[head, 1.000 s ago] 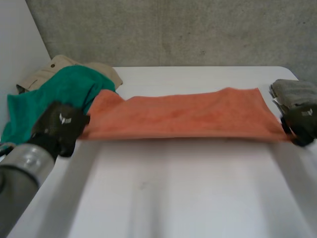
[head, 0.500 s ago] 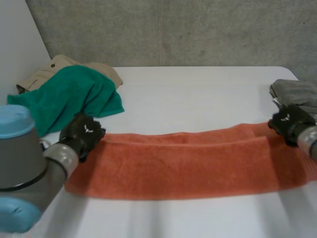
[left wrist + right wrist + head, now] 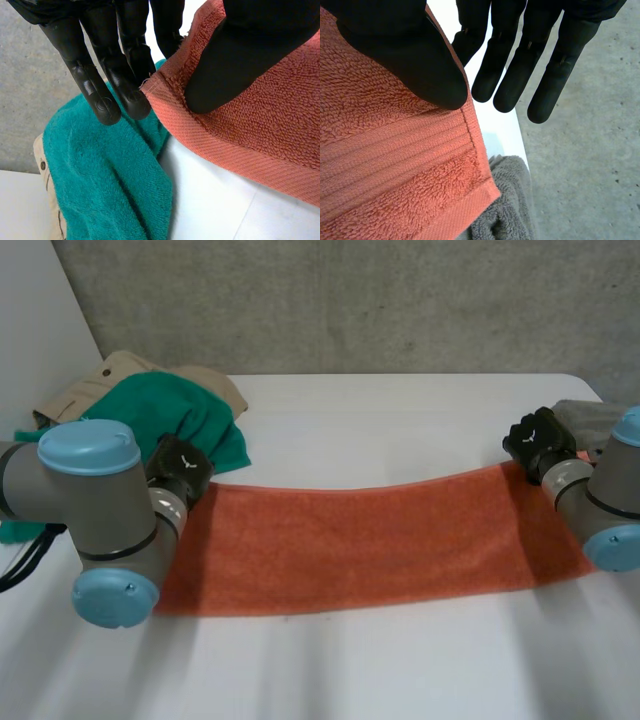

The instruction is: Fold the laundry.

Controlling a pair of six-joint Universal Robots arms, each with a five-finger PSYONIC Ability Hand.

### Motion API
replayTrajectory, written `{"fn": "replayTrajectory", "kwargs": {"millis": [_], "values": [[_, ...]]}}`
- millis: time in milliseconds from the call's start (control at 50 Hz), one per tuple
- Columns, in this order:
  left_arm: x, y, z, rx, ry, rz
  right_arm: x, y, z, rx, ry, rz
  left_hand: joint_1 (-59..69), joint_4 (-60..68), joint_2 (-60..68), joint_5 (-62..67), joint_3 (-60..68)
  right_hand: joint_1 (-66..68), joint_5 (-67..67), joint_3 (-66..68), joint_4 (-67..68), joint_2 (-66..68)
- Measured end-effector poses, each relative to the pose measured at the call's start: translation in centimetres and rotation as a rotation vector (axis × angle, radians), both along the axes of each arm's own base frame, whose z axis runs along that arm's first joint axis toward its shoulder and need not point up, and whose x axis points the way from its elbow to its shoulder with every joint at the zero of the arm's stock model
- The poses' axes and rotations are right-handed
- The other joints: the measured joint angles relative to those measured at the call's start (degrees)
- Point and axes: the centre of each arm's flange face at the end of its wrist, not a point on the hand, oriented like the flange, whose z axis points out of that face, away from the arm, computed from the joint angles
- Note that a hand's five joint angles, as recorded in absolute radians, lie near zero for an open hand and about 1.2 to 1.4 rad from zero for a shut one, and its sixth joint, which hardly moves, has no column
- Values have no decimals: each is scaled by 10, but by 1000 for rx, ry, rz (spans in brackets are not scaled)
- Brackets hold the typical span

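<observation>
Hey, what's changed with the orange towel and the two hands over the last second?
The orange towel, held up stretched a second ago, was swung away from the robot and laid flat on the table as a long band. The left hand and right hand moved with it to its far corners, fingers now straight, apparently letting go. The green towel, beige garment and grey towel stayed put.

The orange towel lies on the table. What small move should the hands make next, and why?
Probably lift both hands clear of the towel. It lies flat on the table, the left hand at its far left corner, the right hand at its far right corner. In each wrist view the fingers are straight, apart from the thumb resting on the cloth, so nothing seems pinched.
</observation>
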Motion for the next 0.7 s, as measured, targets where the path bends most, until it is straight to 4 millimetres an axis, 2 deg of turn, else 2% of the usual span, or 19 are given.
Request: {"fn": "replayTrajectory", "kwargs": {"millis": [20, 120, 200, 240, 260, 280, 320, 360, 440, 520, 580, 700], "values": [[0, 0, 0, -1, -1, 1, 0, -1, 0, -4, -1, -2, 0, 0, 0, 0, 0, -21, -24, -23, -23, -23], [1, 0, -3, 4, -10, 23, 0, -4, 2, -26, -3, -24, 0, 0, 0, 0, 0, 29, 33, 37, 38, 39], [3, 1, -5, 12, -17, 45, -1, -5, 3, -32, -5, -35, -1, 0, 0, 0, 0, 9, 9, 9, 8, 11], [3, 3, -5, 14, -18, 47, -1, -5, 3, -31, -6, -37, -38, -31, -30, -30, -30, -47, -50, -51, -52, -49], [2, 3, -5, 14, -18, 46, -1, -4, 3, -30, -8, -38, -210, -183, -182, -181, -180, -126, -129, -127, -129, -128], [1, 4, -5, 13, -17, 42, 0, -3, 3, -28, -10, -39, -376, -327, -336, -325, -320, -307, -304, -303, -306, -309], [-2, 6, -5, 11, -14, 33, 0, -2, 5, -26, -19, -41, -508, -501, -494, -490, -489, -426, -431, -419, -423, -423], [-5, 8, -2, 5, -8, 24, -1, 0, 11, -25, -42, -49, -525, -564, -556, -547, -554, -479, -482, -479, -482, -479], [-9, 11, 5, -12, 9, 10, -5, 6, 27, -15, -109, -71, -525, -574, -568, -552, -566, -480, -484, -488, -491, -483], [-10, 18, 21, -41, 47, 3, -19, 19, 49, 31, -190, -92, -525, -574, -568, -552, -566, -480, -484, -488, -491, -483], [-10, 24, 33, -60, 87, -1, -38, 33, 61, 108, -237, -109, -525, -574, -568, -552, -566, -480, -484, -487, -489, -483], [-10, 39, 49, -74, 176, -24, -79, 59, 60, 300, -295, -136, -525, -574, -568, -552, -566, -404, -402, -405, -405, -406]]}}
